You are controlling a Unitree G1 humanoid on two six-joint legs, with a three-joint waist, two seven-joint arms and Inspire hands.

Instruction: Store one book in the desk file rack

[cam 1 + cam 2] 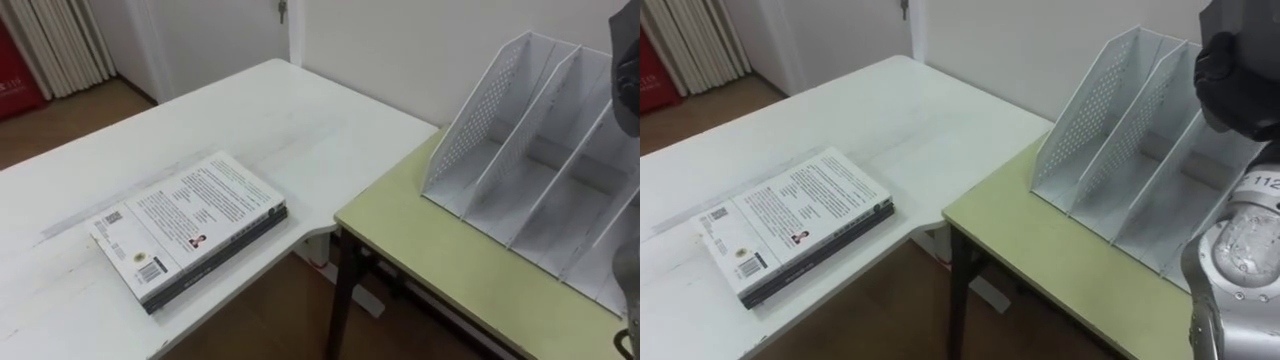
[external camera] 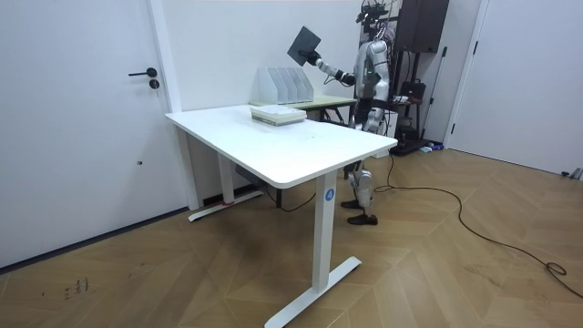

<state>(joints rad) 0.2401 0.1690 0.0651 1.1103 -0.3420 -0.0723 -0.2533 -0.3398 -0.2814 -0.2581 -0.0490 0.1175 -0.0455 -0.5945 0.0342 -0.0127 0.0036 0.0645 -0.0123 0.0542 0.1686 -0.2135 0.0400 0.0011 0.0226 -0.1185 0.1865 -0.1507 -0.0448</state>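
Note:
In the room view my right hand (image 2: 321, 62) is raised and shut on a dark book (image 2: 303, 44), held tilted above the white file rack (image 2: 282, 85). From my eyes the rack (image 1: 1120, 130) stands on the green desk (image 1: 1040, 240) with its mesh-sided slots holding nothing. My right hand (image 1: 1235, 80) hangs dark over the rack's right slots, with the forearm below it. A stack of books (image 1: 790, 220) lies flat on the white table (image 1: 250, 110) to my left, a white cover on top. My left hand (image 2: 372, 98) hangs low by my body.
I stand at the green desk, which butts against the white table's corner with a narrow gap between them. A wall rises right behind the rack. A door (image 2: 82, 118) is at the room view's left, and a dark cabinet (image 2: 424, 27) stands behind me.

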